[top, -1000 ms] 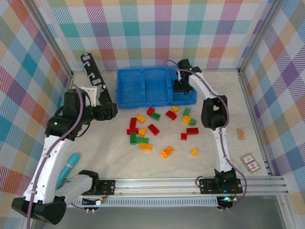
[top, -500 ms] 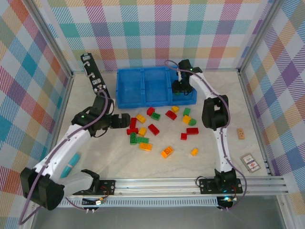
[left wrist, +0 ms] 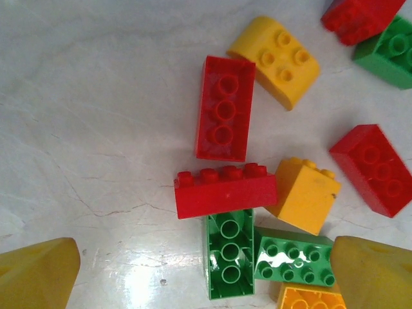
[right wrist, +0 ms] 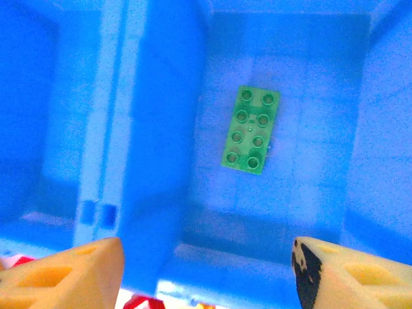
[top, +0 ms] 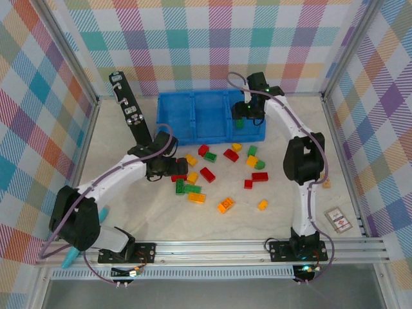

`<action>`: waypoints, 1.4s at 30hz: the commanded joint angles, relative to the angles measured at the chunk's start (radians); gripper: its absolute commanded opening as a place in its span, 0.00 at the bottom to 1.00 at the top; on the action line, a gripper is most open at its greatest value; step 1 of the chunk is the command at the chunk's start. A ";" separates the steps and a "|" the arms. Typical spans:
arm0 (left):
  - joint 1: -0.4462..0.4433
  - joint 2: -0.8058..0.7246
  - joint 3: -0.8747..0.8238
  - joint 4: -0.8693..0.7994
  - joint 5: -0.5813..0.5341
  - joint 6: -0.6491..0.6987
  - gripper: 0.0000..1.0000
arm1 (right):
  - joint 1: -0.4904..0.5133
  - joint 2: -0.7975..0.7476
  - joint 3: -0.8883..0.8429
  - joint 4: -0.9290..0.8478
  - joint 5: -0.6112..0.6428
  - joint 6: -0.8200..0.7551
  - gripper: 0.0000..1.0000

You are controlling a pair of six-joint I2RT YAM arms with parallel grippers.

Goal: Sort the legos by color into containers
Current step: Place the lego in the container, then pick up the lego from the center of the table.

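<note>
Red, yellow-orange and green legos lie scattered on the table in front of the blue bin (top: 193,138). My left gripper (top: 172,168) hangs open over their left cluster. In the left wrist view an upside-down green lego (left wrist: 230,254) lies between the spread yellow fingers (left wrist: 38,273), below a red lego (left wrist: 225,191) on its side. My right gripper (top: 243,116) is open above the bin's right container (right wrist: 302,187). A flat green lego (right wrist: 251,129) lies loose on that container's floor, with nothing between the right fingers (right wrist: 71,270).
A black upright panel (top: 129,109) leans at the bin's left end. A teal pen-like tool (top: 68,259) lies by the left arm's base. A small card (top: 338,219) sits at the right. Plaid walls enclose the table; a metal rail (top: 225,248) runs along the near edge.
My left arm swung right, and down, from beside the bin's left end to over the lego cluster, staying open. My right gripper opened over the right container and rose.
</note>
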 commanded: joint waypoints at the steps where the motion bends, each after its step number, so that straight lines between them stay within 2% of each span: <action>1: -0.036 0.059 0.021 -0.004 -0.049 -0.042 0.98 | 0.012 -0.087 -0.059 0.028 -0.043 -0.019 0.71; 9: -0.056 0.149 0.037 0.022 -0.111 -0.081 0.97 | 0.029 -0.261 -0.207 0.013 -0.055 -0.010 0.73; 16: -0.056 0.217 0.037 0.079 -0.099 -0.100 0.96 | 0.033 -0.393 -0.363 -0.010 -0.046 0.013 0.73; 27: -0.057 0.263 0.032 0.073 -0.097 -0.104 0.92 | 0.038 -0.482 -0.468 -0.020 -0.047 0.037 0.74; 42: -0.057 0.317 0.015 0.124 -0.028 -0.115 0.87 | 0.038 -0.578 -0.574 -0.040 -0.008 0.053 0.75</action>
